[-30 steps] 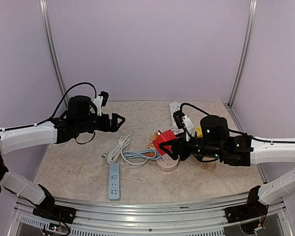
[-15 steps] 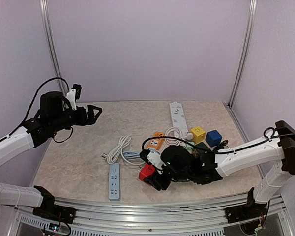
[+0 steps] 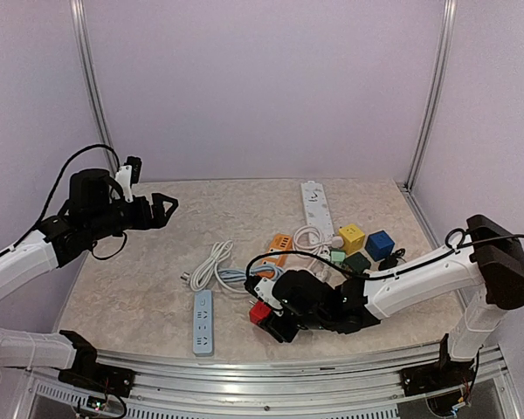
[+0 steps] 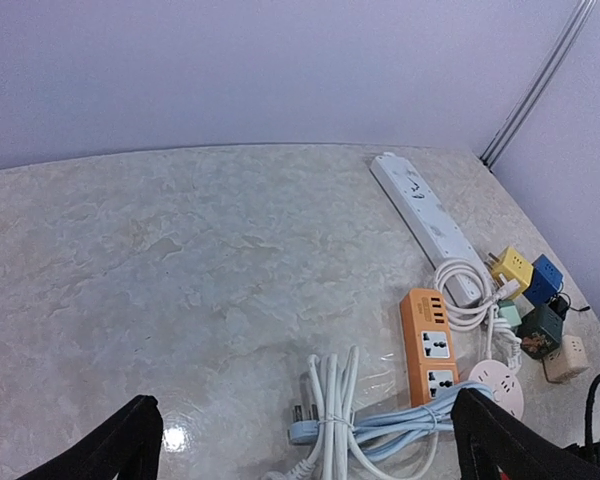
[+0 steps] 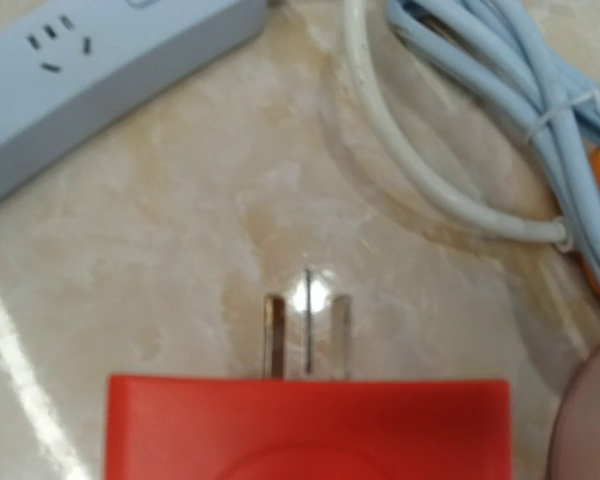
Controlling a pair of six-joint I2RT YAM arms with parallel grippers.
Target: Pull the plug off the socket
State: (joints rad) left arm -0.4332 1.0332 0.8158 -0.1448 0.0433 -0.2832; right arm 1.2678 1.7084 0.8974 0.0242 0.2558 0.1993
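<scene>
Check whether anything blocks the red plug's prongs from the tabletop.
Nothing visible does. The red plug, held by the right gripper, has bare tabletop ahead of its prongs; the blue power strip and blue cable lie aside.

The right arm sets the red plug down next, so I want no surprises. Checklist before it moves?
1. The red plug has bare prongs, in no socket: ok.
2. The right gripper is shut on it: ok.
3. Prongs touching the table: cannot tell.
4. The pale blue cable lies apart from them: ok.
5. The left gripper is open, raised at left: ok.
</scene>
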